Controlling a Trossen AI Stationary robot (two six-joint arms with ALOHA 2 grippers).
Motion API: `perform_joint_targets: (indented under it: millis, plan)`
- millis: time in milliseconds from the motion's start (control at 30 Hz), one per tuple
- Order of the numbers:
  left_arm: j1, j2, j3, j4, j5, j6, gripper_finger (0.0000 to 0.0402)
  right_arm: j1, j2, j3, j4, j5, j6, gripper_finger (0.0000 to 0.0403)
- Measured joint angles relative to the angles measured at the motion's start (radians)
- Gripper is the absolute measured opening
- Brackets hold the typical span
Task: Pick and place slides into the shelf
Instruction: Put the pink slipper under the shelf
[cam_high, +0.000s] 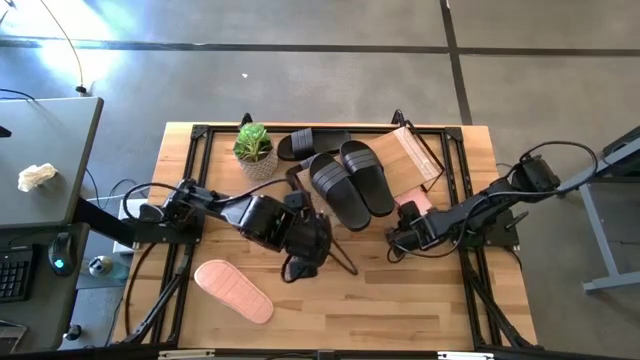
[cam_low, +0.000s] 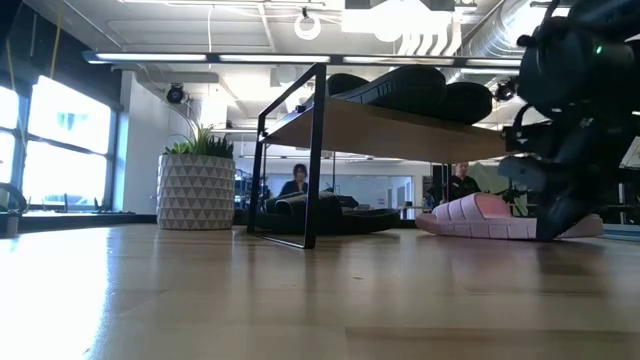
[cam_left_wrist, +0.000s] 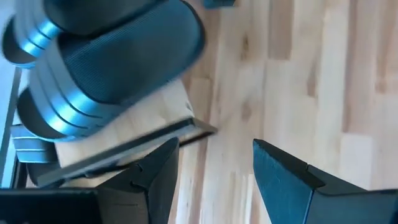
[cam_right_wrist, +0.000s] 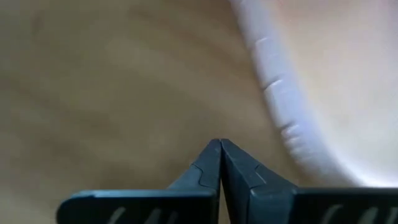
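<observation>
The shelf (cam_high: 415, 155), a black frame with a light wood board, stands at the table's far middle. Two black slides (cam_high: 352, 182) lie side by side on the board; the left wrist view shows them as well (cam_left_wrist: 112, 62). A third black slide (cam_high: 300, 143) lies on the table under the shelf's far left end. One pink slide (cam_high: 233, 291) lies near the front left. Another pink slide (cam_low: 490, 216) rests on the table by the shelf's near right corner. My left gripper (cam_left_wrist: 214, 168) hovers open off the board's near left corner. My right gripper (cam_right_wrist: 219, 152) is shut, low beside that pink slide (cam_right_wrist: 323, 81), with bare table between them.
A potted green plant (cam_high: 254, 148) in a white patterned pot stands at the far left of the shelf. Bare wood stretches along the table's near edge, right of the front pink slide. A desk with a keyboard and mouse (cam_high: 40, 200) stands beyond the left edge.
</observation>
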Motion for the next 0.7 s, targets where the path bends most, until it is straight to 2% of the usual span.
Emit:
perform_joint_targets:
  millis: [133, 333, 533, 700]
  plan:
    - [-0.050, 0.000, 0.000, -0.024, 0.058, -0.022, 0.0189, 0.057, -0.003, 0.061, 0.000, -0.063, -0.110, 0.0000]
    - [-0.149, 0.000, 0.000, -0.023, 0.225, -0.083, 0.0188, 0.150, -0.012, 0.211, 0.006, -0.138, -0.385, 0.0000]
    - [-0.245, -0.001, -0.034, -0.022, 0.224, -0.223, 0.0188, 0.243, -0.012, 0.349, 0.004, -0.136, -0.524, 0.0000]
    - [-0.332, -0.001, -0.117, -0.022, 0.233, -0.442, 0.0188, 0.337, -0.012, 0.409, 0.009, -0.137, -0.555, 0.0000]
